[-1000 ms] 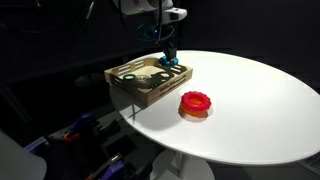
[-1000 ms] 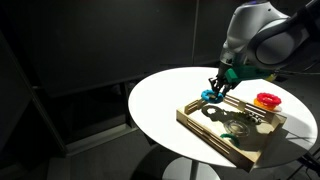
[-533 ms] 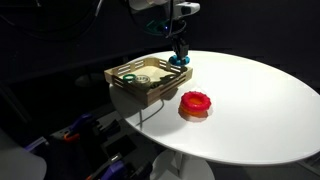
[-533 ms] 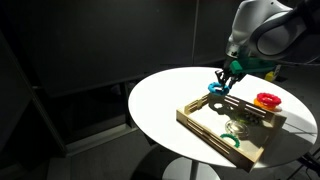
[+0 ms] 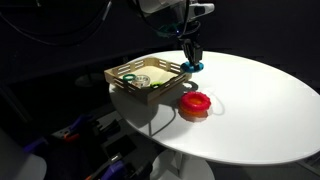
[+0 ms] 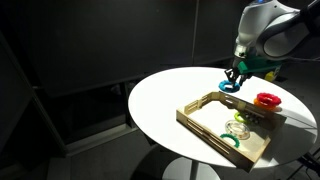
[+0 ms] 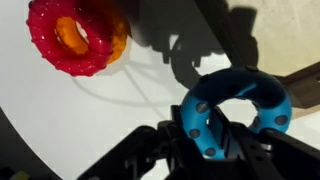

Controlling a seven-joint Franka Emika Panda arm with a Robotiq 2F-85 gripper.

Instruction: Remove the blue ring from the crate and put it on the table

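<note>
Gripper (image 5: 191,61) pinching the blue ring (image 5: 192,67), jaws pressed onto the ring's body. The wrist view shows dark fingers clamped on one side of the ring and its centre hole open to the camera.

Blue ring: outside the crate (image 5: 146,88), just past the crate's corner and over bare table (image 5: 260,100). In an exterior view it hangs beyond the crate's far rail (image 6: 229,87). From the wrist there is white tabletop under it, with a shadow cast to one side, so it looks held clear of the surface. How far clear, I cannot tell.

Crate: light wood with slatted sides, sitting near the table's edge.
- A pale green ring (image 6: 238,126) lies flat on the floor, about mid-tray.
- A darker green item (image 6: 232,143) lies near one rail, too small to make out.
- Both show in both exterior views.

Red ring (image 5: 195,104): flat on an orange ring outside the crate, apart from its side rail. In the wrist view it sits near the blue ring without touching it, and the orange ring beneath shows at its hole and past its edge.
</note>
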